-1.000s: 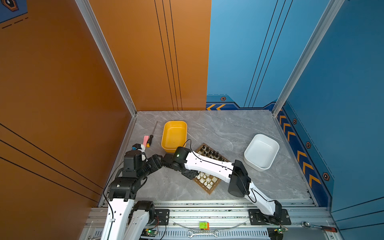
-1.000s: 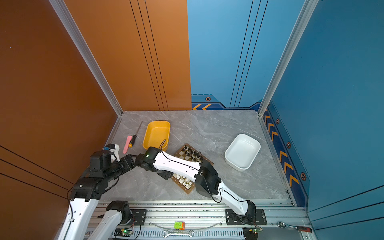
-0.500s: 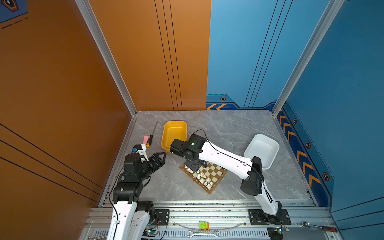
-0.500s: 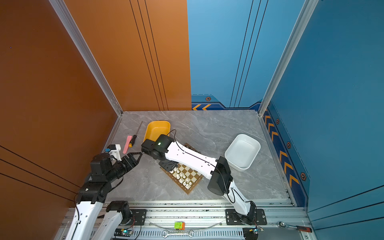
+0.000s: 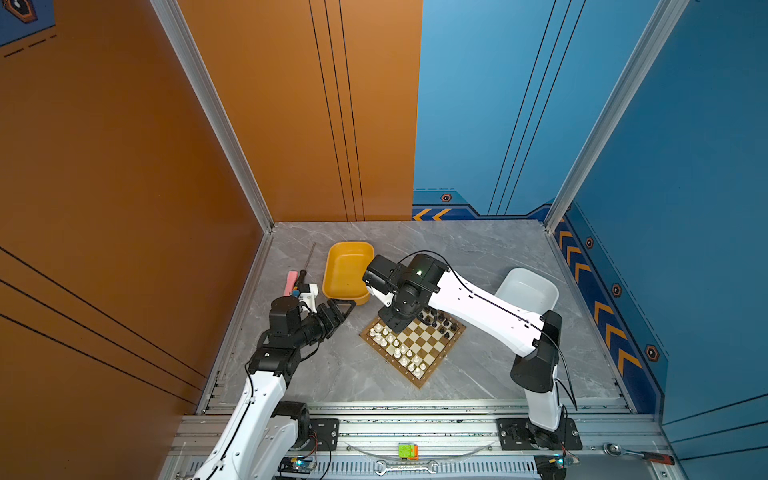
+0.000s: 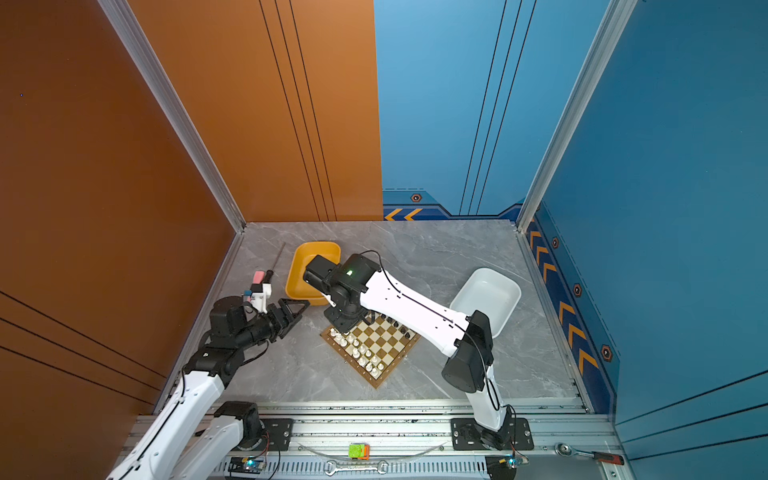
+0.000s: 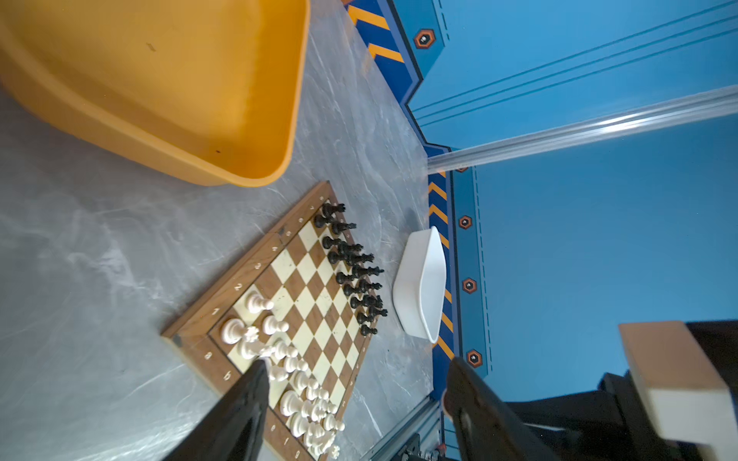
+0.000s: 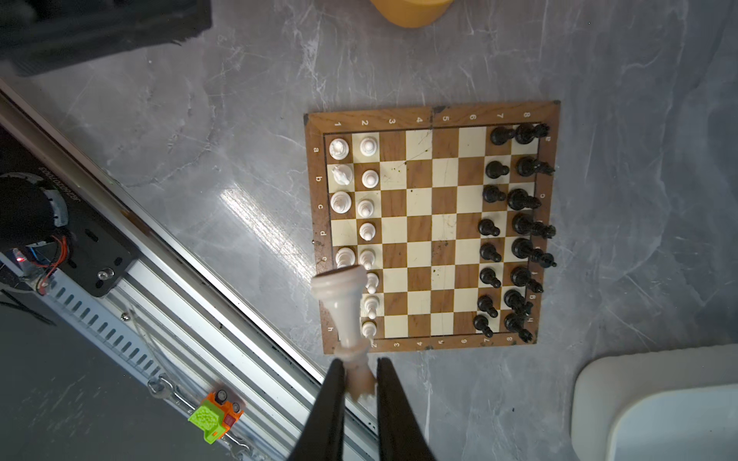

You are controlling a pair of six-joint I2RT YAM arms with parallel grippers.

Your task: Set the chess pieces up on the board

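Your right end effector [image 8: 361, 361] pinches a white piece [image 8: 343, 295]: lower it upright onto the board [image 8: 433, 116], on its vacant back-row square [image 8: 342, 232]. Your left end effector [image 5: 343, 309] hangs spread.

Left arm [image 5: 266, 386] bent at elbow, left end effector [image 5: 349, 308] near horizontal, jaws wide apart, empty. Right arm [image 5: 478, 307] stretched across the middle, wrist pointing down, right end effector [image 8: 359, 361] pinching white piece [image 8: 343, 303] by crown end.

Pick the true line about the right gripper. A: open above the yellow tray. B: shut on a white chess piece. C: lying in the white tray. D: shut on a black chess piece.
B: in the right wrist view the right gripper pinches the top end of a white chess piece, its base towards the board.
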